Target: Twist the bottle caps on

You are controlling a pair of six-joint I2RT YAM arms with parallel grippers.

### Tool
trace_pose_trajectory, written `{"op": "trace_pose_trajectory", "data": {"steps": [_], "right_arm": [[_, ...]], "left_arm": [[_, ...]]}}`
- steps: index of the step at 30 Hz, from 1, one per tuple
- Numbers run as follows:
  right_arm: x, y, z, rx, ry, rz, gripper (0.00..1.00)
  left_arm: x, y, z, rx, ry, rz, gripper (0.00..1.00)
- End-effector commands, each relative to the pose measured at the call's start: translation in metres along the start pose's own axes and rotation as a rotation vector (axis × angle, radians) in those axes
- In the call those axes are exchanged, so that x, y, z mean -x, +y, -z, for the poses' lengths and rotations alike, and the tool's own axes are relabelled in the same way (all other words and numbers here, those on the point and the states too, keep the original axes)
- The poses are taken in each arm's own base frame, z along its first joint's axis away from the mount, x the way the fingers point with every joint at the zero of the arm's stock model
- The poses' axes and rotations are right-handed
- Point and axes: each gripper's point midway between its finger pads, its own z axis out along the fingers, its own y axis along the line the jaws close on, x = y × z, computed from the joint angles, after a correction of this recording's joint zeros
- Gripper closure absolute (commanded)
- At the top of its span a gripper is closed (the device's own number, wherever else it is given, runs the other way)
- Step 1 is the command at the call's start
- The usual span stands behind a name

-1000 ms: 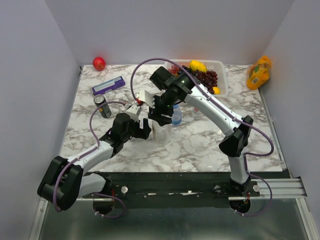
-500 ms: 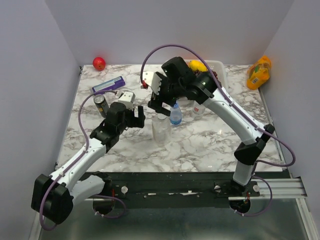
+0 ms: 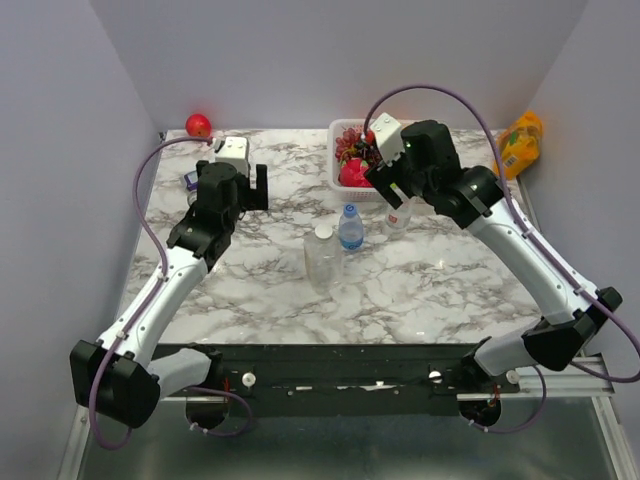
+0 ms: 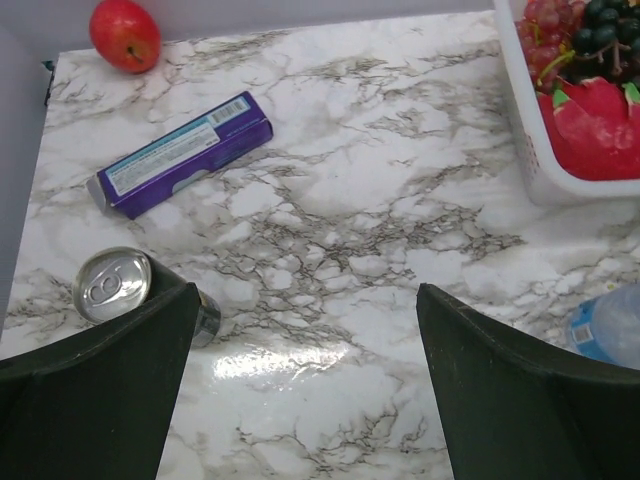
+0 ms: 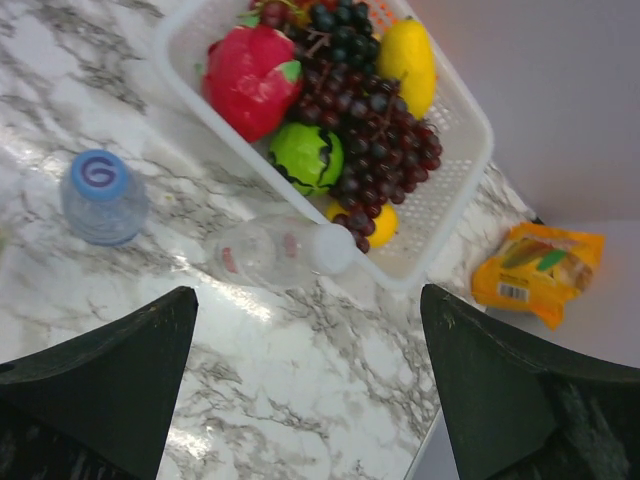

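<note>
left claw (image 4: 305, 335) and right claw (image 5: 308, 325) wide open; blue-capped bottle (image 5: 100, 197) upright

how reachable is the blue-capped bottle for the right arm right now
Probably yes. The right gripper hangs open, the blue-capped bottle stands upright close by with nothing over it, and the clear bottle standing beside the basket sits off to one side.

We find both arms drawn back from the bottles (image 3: 322, 258). The left gripper (image 4: 305, 310) is now rear-left, the right gripper (image 5: 307, 305) above the basket (image 5: 445, 200), jaws spread wider.
</note>
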Motion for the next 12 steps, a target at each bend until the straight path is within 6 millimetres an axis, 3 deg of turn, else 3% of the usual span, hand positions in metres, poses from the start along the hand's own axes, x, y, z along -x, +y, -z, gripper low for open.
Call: {"op": "trace_pose_trajectory", "data": {"steps": [1,5,12], "right_arm": [[-0.013,-0.040,0.013,-0.151,-0.005,-0.070,0.00],[-0.023,-0.043,0.016,-0.154,0.000,-0.071,0.00],[-0.023,-0.052,0.018,-0.162,-0.013,-0.091,0.00]], "left_arm": [[0.005,0.016,-0.010,0.052,0.022,0.071,0.02],[-0.001,0.012,-0.018,0.003,0.049,0.093,0.01],[-0.001,0.001,-0.025,-0.042,0.059,0.109,0.01]]}}
